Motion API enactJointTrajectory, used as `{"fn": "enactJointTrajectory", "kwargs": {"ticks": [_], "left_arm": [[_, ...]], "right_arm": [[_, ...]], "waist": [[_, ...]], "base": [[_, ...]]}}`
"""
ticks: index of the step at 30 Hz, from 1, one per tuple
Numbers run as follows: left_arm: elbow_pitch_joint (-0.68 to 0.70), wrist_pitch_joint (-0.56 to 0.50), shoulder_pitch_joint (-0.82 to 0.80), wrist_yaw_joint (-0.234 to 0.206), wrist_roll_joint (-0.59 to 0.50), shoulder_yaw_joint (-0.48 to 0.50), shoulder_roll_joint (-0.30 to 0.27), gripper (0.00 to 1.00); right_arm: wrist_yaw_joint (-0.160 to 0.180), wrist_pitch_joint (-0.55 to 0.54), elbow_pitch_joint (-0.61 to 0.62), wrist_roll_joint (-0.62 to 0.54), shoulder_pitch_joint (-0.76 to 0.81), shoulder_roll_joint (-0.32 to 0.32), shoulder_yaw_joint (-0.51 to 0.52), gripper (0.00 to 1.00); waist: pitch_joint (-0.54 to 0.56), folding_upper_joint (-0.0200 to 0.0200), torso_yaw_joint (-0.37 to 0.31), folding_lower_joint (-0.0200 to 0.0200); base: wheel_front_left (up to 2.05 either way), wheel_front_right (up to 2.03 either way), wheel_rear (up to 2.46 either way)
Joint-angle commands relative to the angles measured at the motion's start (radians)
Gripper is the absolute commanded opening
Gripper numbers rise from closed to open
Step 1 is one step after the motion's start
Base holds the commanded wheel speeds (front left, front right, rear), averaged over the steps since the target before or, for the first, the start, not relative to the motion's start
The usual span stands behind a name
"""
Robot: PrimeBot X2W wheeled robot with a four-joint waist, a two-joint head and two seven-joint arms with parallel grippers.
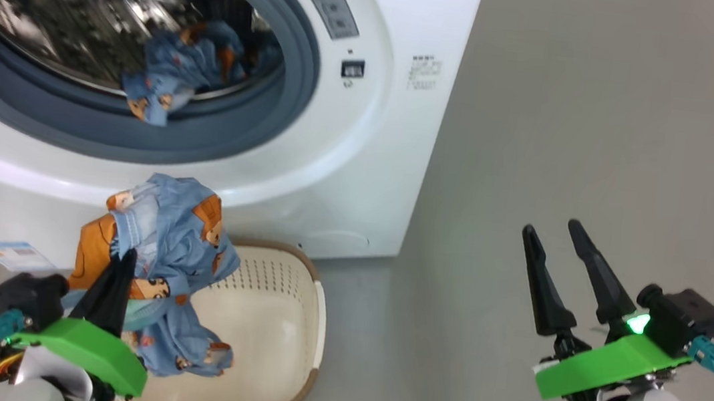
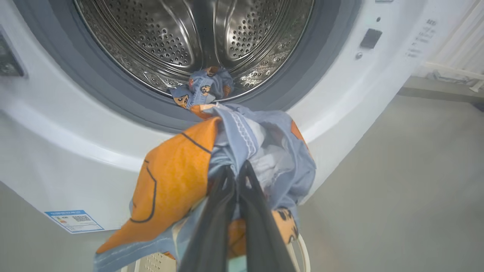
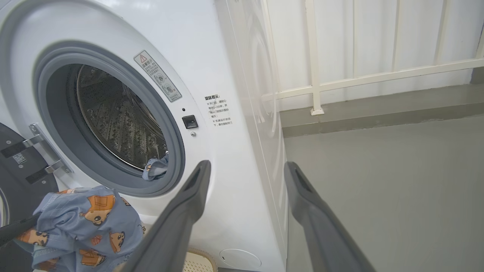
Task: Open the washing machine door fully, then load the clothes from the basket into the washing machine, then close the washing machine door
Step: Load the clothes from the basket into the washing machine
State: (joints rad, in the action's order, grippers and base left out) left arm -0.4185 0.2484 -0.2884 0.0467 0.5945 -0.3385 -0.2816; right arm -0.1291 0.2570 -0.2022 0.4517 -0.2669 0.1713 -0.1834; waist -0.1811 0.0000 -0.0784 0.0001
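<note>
My left gripper (image 1: 125, 258) is shut on a bunch of light blue clothes (image 1: 171, 240) with orange patches, lifted above the cream basket (image 1: 275, 326) in front of the white washing machine (image 1: 348, 159). In the left wrist view the same held clothes (image 2: 227, 151) hang just below the drum opening. Another blue garment (image 1: 176, 72) lies in the steel drum (image 2: 189, 37), draped over the grey seal. The washing machine door (image 3: 15, 162) stands swung open at the left, its metal hinge showing. My right gripper (image 1: 551, 239) is open, out over the floor to the right of the machine.
Grey floor (image 1: 608, 121) stretches to the right of the machine. A white railing (image 3: 359, 75) and a low ledge stand behind it. A blue label sticker (image 1: 15, 254) sits low on the machine front.
</note>
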Motion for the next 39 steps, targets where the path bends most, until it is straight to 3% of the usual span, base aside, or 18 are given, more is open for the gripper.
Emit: {"fn": "enactJointTrajectory", "kwargs": {"ticks": [1,20,39], "left_arm": [[0.044,0.013,0.006,-0.010,-0.009,0.044,-0.026,0.00],[0.328,-0.006,0.144,-0.102,-0.020,0.084,-0.038,0.00],[0.362,-0.002,0.106,-0.116,-0.033,0.071,-0.026,0.00]], "right_arm": [[-0.002,0.005,0.020,0.015,0.015,0.011,-0.020,1.00],[-0.002,0.005,0.008,0.037,0.073,0.056,-0.039,1.00],[-0.002,0.005,0.012,0.039,0.071,0.048,-0.033,1.00]], "waist": [[0.059,0.0000,0.029,-0.0001],[0.178,0.0000,0.062,-0.0001],[0.157,0.0000,0.056,-0.0001]], "base": [[0.00,0.00,0.00],[0.00,0.00,0.00],[0.00,0.00,0.00]]}}
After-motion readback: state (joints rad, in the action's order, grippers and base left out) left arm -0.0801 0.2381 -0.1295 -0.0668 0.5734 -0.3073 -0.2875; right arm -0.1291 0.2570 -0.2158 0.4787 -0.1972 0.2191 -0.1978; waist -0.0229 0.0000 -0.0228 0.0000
